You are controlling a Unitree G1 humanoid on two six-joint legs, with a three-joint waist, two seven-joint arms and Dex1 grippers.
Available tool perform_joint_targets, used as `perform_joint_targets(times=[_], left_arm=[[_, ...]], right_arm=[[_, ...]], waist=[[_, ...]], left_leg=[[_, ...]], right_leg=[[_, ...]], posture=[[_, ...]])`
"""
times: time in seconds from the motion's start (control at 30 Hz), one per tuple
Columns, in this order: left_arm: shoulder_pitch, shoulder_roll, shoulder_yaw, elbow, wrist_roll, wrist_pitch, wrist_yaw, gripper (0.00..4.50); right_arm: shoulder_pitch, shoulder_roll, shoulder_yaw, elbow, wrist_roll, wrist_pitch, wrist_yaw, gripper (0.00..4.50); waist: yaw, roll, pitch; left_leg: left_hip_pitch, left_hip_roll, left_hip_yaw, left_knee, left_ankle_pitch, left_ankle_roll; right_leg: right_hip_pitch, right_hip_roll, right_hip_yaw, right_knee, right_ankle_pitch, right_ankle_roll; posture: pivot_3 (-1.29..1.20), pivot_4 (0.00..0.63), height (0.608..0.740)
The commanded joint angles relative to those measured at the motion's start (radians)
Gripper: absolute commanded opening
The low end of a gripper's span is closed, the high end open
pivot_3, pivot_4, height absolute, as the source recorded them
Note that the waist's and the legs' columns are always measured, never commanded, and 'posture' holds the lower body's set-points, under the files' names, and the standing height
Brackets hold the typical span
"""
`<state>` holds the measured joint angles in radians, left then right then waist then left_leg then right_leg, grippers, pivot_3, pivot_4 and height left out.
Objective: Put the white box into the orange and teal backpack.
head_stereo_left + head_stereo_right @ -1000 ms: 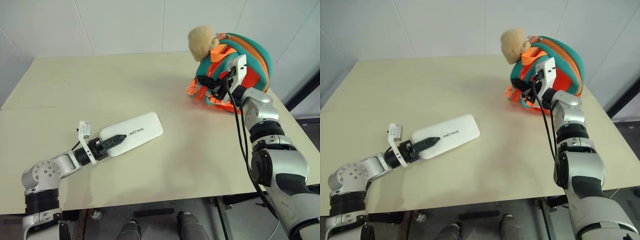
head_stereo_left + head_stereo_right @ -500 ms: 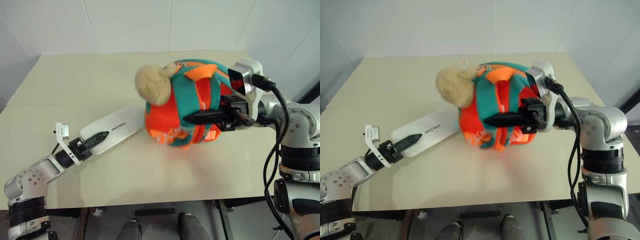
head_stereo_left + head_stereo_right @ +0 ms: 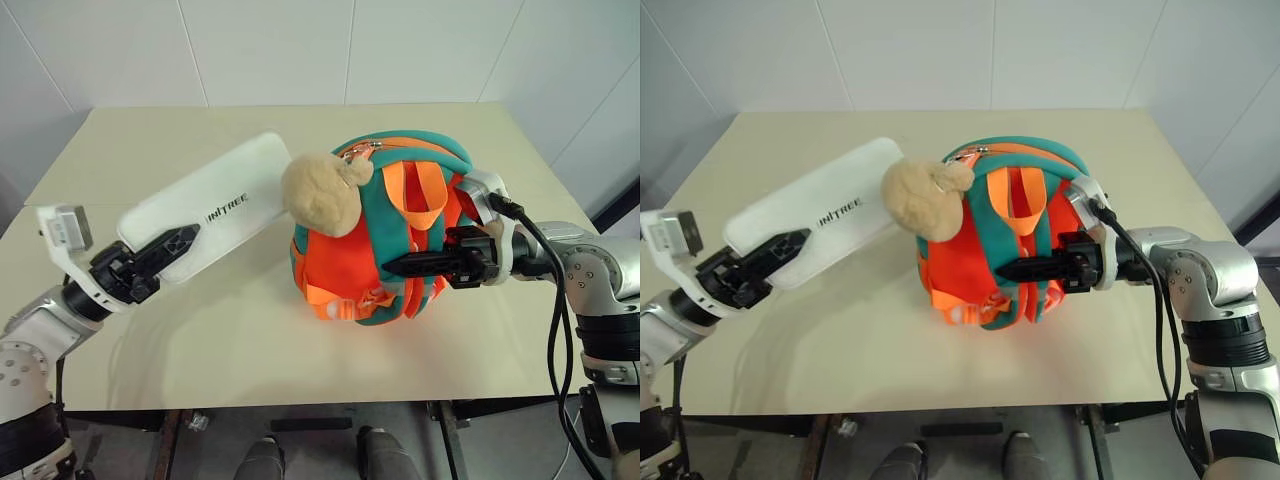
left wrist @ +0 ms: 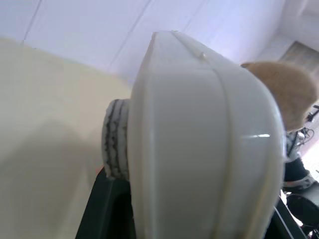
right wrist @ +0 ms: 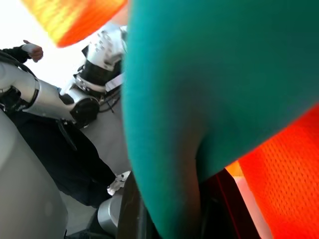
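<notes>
The white box (image 3: 212, 205), flat with dark lettering, is lifted off the table and tilted, its far end up near the plush toy. My left gripper (image 3: 165, 248) is shut on its near end; the box's edge (image 4: 199, 149) looms close in the left wrist view. The orange and teal backpack (image 3: 385, 240) stands upright at mid-table with a tan plush toy (image 3: 322, 193) on its left shoulder. My right gripper (image 3: 400, 266) is shut on a teal strap (image 5: 209, 89) at the backpack's front right side.
The beige table (image 3: 160, 340) has bare surface in front of and to the left of the backpack, and behind it up to the white wall. The table's right edge runs close by my right arm.
My right gripper has dragged the backpack from the far right corner to mid-table. My left gripper has raised the box off the table and tilted it up toward the backpack.
</notes>
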<state>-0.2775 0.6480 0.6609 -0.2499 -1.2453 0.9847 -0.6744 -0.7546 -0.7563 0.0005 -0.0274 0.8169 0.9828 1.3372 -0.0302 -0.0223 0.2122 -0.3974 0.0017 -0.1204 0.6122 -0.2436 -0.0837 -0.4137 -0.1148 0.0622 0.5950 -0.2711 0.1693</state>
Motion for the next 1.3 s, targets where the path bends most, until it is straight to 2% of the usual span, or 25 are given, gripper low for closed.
perform_joint_targets(times=[0.03, 0.3, 0.5, 0.6, 0.7, 0.8, 0.9, 1.03, 1.13, 1.2, 1.3], left_arm=[[-0.002, 0.03, -0.007, -0.055, -0.042, -0.021, -0.002, 1.37], [-0.05, 0.134, -0.164, -0.046, 0.06, -0.066, -0.151, 1.37], [-0.176, 0.234, -0.403, 0.061, 0.365, -0.276, -0.343, 1.37], [-0.334, 0.222, -0.564, 0.161, 0.545, -0.403, -0.401, 1.37], [-0.46, 0.178, -0.674, 0.242, 0.653, -0.466, -0.444, 1.37], [-0.643, 0.044, -0.781, 0.362, 0.743, -0.481, -0.422, 1.37], [-0.75, -0.057, -0.837, 0.454, 0.8, -0.45, -0.409, 1.37], [-0.832, -0.168, -0.889, 0.541, 0.868, -0.456, -0.402, 1.37], [-0.844, -0.206, -0.889, 0.575, 0.89, -0.465, -0.409, 1.37], [-0.828, -0.213, -0.891, 0.582, 0.908, -0.471, -0.413, 2.09], [-0.797, -0.196, -0.874, 0.558, 0.92, -0.488, -0.419, 2.95]], right_arm=[[-0.01, 0.023, 0.004, -0.004, 0.004, -0.025, 0.013, 0.01], [-0.013, 0.045, 0.017, -0.001, -0.009, -0.043, 0.005, 0.01], [0.0, 0.057, 0.01, -0.016, -0.011, -0.05, -0.014, 0.01], [0.006, 0.064, 0.008, -0.024, -0.01, -0.052, -0.025, 0.01], [0.013, 0.073, 0.008, -0.037, -0.006, -0.051, -0.037, 0.01], [0.025, 0.083, 0.008, -0.056, 0.001, -0.051, -0.05, 0.01], [0.033, 0.09, 0.005, -0.07, 0.004, -0.049, -0.06, 0.01], [0.05, 0.091, -0.007, -0.099, 0.018, -0.042, -0.077, 0.01], [0.058, 0.093, -0.016, -0.11, 0.025, -0.043, -0.094, 0.01], [0.065, 0.097, -0.026, -0.123, 0.034, -0.041, -0.109, 0.0], [0.08, 0.097, -0.034, -0.144, 0.045, -0.036, -0.125, 0.0]], waist=[[0.002, 0.0, 0.0], [0.002, 0.0, 0.0], [0.003, 0.0, 0.0], [0.004, 0.0, 0.0], [0.004, 0.0, 0.0], [0.004, 0.0, 0.0], [0.002, 0.0, 0.0], [-0.003, 0.0, 0.0], [-0.001, 0.0, 0.0], [0.002, 0.0, 0.0], [0.003, 0.0, 0.0]], left_leg=[[0.0, 0.0, 0.0, 0.0, 0.0, 0.0], [0.0, 0.0, 0.0, 0.001, 0.0, 0.0], [0.0, 0.0, 0.0, 0.0, 0.0, 0.0], [0.0, 0.0, 0.0, 0.001, 0.0, 0.0], [0.0, 0.0, 0.0, 0.0, 0.0, 0.0], [-0.001, 0.0, 0.0, 0.001, 0.0, 0.0], [-0.004, -0.001, -0.002, 0.002, 0.001, 0.001], [-0.005, -0.001, -0.001, 0.002, 0.001, 0.001], [-0.005, -0.001, -0.001, 0.002, 0.001, 0.0], [-0.005, -0.001, -0.001, 0.002, 0.001, 0.001], [-0.005, -0.001, -0.002, 0.003, 0.001, 0.001]], right_leg=[[0.0, 0.0, 0.0, 0.0, 0.0, 0.0], [0.0, 0.0, 0.0, 0.0, 0.0, 0.0], [0.001, 0.001, 0.0, -0.001, 0.0, -0.001], [0.001, 0.001, 0.0, -0.001, 0.0, 0.0], [0.001, 0.001, 0.0, -0.001, 0.0, 0.0], [0.001, 0.001, -0.001, -0.001, 0.001, 0.001], [0.0, 0.0, -0.001, -0.001, 0.002, 0.003], [-0.001, 0.0, -0.001, 0.0, 0.001, 0.004], [-0.002, 0.0, -0.001, 0.001, 0.001, 0.004], [-0.002, 0.0, -0.001, 0.0, 0.001, 0.004], [-0.002, 0.0, -0.001, 0.0, 0.001, 0.004]], posture=[[0.0, 0.15, 0.74], [0.0, 0.15, 0.74], [0.0, 0.15, 0.74], [0.0, 0.15, 0.74], [0.0, 0.15, 0.74], [0.0, 0.15, 0.74], [0.0, 0.15, 0.74], [0.0, 0.15, 0.74], [0.0, 0.15, 0.74], [0.0, 0.15, 0.74], [0.0, 0.15, 0.74]])
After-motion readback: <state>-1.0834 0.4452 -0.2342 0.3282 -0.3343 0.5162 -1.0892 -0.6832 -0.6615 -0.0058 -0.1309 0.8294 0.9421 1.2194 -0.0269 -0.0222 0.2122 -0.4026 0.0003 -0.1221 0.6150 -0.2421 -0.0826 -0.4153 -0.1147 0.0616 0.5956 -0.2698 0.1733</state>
